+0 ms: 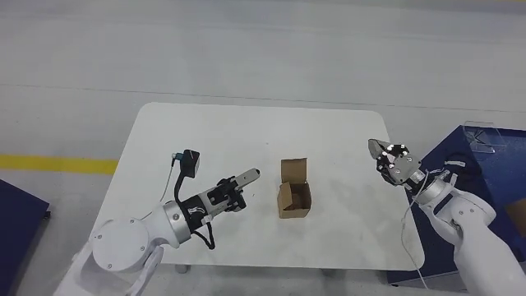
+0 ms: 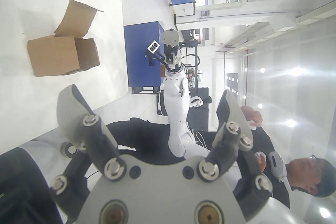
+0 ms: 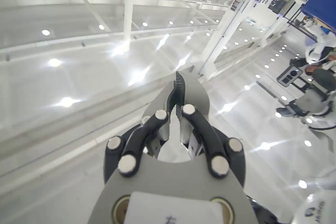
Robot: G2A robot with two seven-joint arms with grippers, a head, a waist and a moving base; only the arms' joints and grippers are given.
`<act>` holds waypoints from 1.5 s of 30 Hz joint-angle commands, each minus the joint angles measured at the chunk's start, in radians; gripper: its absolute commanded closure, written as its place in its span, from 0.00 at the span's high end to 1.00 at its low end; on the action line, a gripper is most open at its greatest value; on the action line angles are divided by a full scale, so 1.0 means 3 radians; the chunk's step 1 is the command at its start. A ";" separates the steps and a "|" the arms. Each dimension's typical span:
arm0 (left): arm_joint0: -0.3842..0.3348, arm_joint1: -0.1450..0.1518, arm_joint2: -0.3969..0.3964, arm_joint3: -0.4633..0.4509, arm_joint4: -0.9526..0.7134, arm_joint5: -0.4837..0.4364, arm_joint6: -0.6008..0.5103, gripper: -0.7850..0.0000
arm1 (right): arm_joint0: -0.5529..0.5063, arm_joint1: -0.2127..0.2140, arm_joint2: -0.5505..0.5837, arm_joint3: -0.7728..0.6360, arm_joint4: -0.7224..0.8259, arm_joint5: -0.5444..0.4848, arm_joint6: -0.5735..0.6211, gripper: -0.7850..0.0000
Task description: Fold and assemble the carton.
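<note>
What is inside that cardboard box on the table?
The carton stands open, lid flap up; from above only bare cardboard shows inside. Its near wall hides part of the floor.

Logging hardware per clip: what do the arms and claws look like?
Left arm and right arm are glossy white shells, with black cabling at the wrists. The left claw and right claw have grey metal plates, black linkage bars, silver bolts, dark pads.
</note>
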 commanded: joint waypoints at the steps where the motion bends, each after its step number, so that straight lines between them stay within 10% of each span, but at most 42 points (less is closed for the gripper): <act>1: 0.0000 0.0000 0.0000 0.0000 0.0000 0.0000 0.0000 1.00 | 0.0043 -0.0011 -0.0046 0.0166 -0.0090 0.0007 0.0320 0.00; 2: 0.0000 0.0000 0.0000 0.0000 0.0000 0.0000 0.0000 1.00 | 0.0043 -0.0011 -0.0046 0.0166 -0.0090 0.0007 0.0320 0.86; 29: 0.0000 0.0000 0.0000 0.0000 0.0000 0.0000 0.0000 1.00 | 0.0043 -0.0011 -0.0046 0.0166 -0.0090 0.0007 0.0320 0.86; 32: -0.0004 0.0003 0.0032 -0.0014 0.0092 0.0002 -0.0005 1.00 | 0.0065 0.0000 0.0001 0.0084 -0.0319 -0.0048 0.0321 1.00; 42: -0.0790 -0.0096 0.1117 0.0458 0.1437 0.0890 -0.0165 1.00 | 0.0336 0.0073 -0.0314 -0.0011 -0.2653 -0.0631 0.0948 1.00; 45: -0.1143 -0.0196 0.1434 0.0825 0.1525 0.1267 -0.0204 1.00 | 0.0336 0.0073 -0.0314 -0.0011 -0.2653 -0.0631 0.0948 1.00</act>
